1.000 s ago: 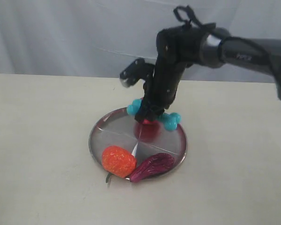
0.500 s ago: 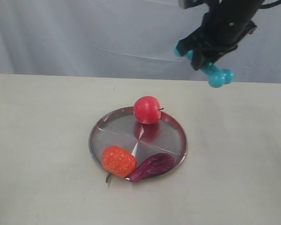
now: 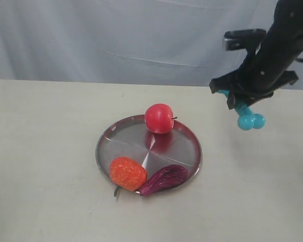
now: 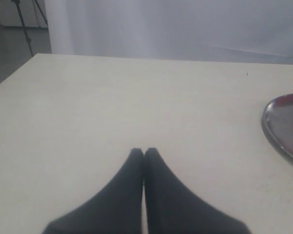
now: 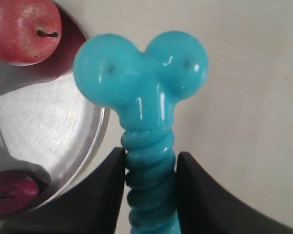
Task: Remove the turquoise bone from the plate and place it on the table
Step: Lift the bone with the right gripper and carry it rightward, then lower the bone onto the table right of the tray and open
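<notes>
1. Left gripper (image 4: pixel 144 155): matte black fingers pressed together, empty, above the pale matte table (image 4: pixel 88 97).
2. Plate (image 3: pixel 126 146): round shiny metal with a low rim; bears a glossy red apple (image 3: pixel 159 118), a pitted orange fruit (image 3: pixel 127 173) and a wrinkled purple one (image 3: pixel 164 179).
3. Right gripper (image 5: pixel 150 168): pointing downward, clamped on the ribbed shaft of the turquoise bone (image 3: pixel 250 120), which hangs in the air right of the plate, knobbed end lowest.

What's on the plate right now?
A red apple, an orange fruit and a purple vegetable sit on the plate. The bone is off it, held in the right gripper. Anything beneath those three is covered.
</notes>
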Robot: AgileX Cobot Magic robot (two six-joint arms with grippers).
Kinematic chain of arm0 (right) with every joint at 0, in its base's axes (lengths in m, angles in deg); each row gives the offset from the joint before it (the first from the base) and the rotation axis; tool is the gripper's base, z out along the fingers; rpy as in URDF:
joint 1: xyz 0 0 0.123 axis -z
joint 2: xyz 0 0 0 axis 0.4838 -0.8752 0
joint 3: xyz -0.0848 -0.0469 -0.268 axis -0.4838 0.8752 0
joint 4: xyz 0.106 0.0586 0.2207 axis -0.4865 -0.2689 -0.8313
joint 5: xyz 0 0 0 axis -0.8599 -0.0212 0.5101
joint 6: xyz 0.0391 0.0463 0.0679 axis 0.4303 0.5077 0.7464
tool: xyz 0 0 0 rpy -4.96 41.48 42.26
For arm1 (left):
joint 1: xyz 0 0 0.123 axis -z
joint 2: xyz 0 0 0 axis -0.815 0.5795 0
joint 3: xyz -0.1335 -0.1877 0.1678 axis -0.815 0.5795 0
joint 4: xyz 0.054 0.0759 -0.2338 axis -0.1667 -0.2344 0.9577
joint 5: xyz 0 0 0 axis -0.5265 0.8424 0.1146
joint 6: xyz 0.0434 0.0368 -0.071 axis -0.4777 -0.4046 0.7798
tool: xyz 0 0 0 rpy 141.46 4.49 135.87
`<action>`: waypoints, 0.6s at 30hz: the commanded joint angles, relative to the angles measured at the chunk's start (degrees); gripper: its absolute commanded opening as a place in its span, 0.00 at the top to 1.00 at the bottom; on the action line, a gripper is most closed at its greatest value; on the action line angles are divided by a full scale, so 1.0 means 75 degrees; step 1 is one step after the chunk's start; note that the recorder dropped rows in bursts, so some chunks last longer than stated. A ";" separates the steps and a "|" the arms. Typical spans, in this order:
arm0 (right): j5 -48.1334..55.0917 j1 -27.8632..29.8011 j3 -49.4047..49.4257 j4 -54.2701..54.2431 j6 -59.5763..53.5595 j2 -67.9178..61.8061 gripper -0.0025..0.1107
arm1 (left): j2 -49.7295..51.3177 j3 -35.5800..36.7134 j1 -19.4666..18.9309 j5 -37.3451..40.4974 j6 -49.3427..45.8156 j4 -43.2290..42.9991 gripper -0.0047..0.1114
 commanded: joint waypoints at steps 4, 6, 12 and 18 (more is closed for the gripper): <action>-0.1121 0.0053 0.0650 0.0115 0.0171 -0.1087 0.98 | -0.0010 0.0019 -0.0034 -0.0041 0.0032 -0.0040 0.96; -0.1232 0.0053 0.0650 0.0115 0.0184 -0.1484 0.98 | -0.0010 0.0019 -0.0034 -0.0041 0.0032 -0.0040 0.96; -0.1661 0.0053 0.0650 0.0115 0.0232 -0.2046 0.98 | -0.0010 0.0019 -0.0034 -0.0041 0.0032 -0.0040 0.96; -0.1825 0.0008 0.0650 0.0115 -0.0188 -0.2057 0.82 | -0.0010 0.0019 -0.0034 -0.0041 0.0032 -0.0040 0.96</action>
